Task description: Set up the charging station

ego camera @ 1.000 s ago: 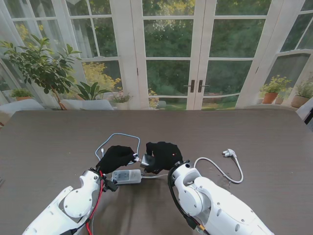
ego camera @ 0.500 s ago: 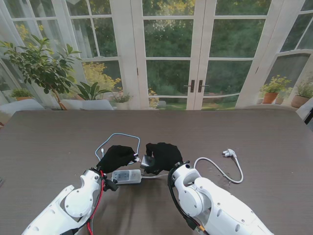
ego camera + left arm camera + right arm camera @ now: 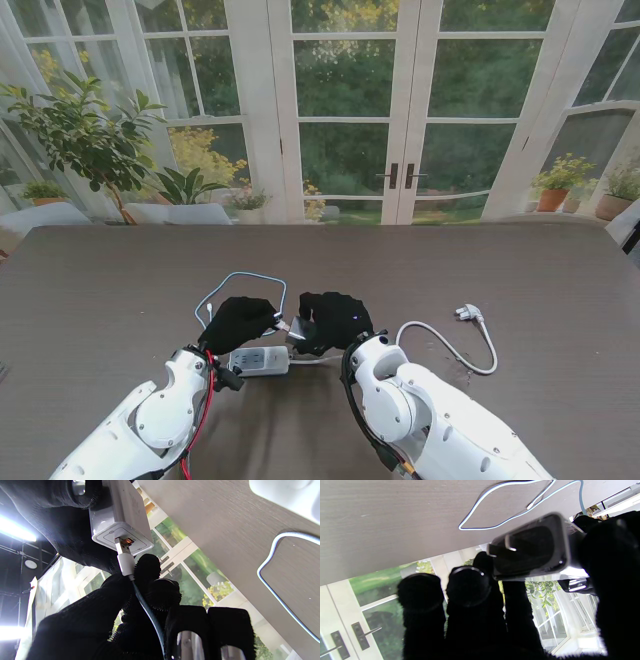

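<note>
Your right hand is gripping the boxy white charger above the grained table; your left hand is pinching the USB plug, tip just outside the port.

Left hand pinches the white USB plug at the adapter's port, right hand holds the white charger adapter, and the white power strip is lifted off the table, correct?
Not quite: the stand view shows the white rectangular power strip lying on the table. Left hand does pinch the white USB plug; right hand holds the white charger adapter.

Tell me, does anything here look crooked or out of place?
Yes. In the left wrist view, the USB plug held by the left hand meets the white charger at a slant, its tip still outside the port. The power strip's plug lies loose on the table, connected to nothing.
</note>
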### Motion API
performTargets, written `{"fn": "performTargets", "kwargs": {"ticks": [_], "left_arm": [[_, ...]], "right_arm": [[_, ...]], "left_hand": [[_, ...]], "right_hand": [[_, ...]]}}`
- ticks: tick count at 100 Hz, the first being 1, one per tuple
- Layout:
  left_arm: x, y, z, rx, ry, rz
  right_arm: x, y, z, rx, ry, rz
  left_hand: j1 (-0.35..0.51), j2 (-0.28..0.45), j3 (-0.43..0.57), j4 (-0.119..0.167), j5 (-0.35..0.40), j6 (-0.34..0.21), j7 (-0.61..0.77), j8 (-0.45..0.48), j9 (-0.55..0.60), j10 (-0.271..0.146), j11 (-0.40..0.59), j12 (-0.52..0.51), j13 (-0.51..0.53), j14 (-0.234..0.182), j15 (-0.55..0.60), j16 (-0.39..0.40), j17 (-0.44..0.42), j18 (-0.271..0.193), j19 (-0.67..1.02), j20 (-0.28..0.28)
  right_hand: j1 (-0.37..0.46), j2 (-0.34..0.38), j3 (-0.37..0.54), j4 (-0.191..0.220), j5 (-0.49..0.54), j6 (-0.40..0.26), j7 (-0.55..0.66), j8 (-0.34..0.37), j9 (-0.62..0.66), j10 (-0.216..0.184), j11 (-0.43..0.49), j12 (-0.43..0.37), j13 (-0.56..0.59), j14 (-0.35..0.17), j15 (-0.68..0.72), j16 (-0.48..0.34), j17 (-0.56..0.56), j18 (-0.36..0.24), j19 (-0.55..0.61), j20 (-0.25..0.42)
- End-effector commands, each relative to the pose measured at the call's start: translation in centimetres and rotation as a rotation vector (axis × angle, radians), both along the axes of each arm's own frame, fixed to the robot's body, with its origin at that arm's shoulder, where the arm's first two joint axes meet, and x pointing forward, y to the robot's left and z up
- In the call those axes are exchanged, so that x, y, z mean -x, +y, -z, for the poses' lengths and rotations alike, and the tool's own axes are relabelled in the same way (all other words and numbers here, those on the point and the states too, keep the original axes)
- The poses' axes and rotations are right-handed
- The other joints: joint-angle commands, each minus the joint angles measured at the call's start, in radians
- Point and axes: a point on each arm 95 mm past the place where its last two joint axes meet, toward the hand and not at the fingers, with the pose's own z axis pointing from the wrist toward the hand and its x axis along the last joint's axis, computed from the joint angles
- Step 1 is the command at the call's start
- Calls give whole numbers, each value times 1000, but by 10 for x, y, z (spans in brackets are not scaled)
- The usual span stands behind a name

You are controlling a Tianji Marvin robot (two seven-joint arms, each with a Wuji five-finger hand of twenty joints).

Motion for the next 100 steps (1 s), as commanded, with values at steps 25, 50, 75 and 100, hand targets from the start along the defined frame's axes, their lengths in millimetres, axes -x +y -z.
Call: {"fn": "performTargets", "kwargs": {"ticks": [25,50,75,100], "left_arm": [[7,-16,4,-29,-31,28],[6,-18,5,-28,-44,27],[8,-22,8,-19,-49,23],[9,-31,10,11,-43,21]], "right_arm": [[4,10,-8,-37,24,-12],[5,10,-9,-38,33,-4],[5,11,-10,-48,43,13],[6,13,-10,-60,43,24]], "left_hand": [[16,-45,35,14,27,19,22,-13,71,61,51,-7,5,-104,104,1,59,-139,284,-2],[17,-45,34,15,27,21,21,-14,71,60,52,-9,5,-106,104,1,60,-144,284,-2],[23,-47,28,18,28,27,16,-22,71,59,50,-13,5,-106,104,1,60,-149,284,-3],[38,-47,14,24,30,43,10,-30,73,63,50,-21,5,-106,104,0,60,-145,284,-3]], "right_hand": [[223,160,166,157,33,-136,280,91,57,-66,138,35,46,6,34,18,23,41,-2,20],[224,160,165,158,33,-135,279,92,57,-67,138,36,46,3,31,17,21,42,-3,20],[226,159,165,158,34,-126,277,92,56,-63,137,36,46,5,30,17,20,44,-5,20],[227,158,165,158,35,-125,276,94,57,-59,137,36,46,6,28,17,18,50,-10,18]]}}
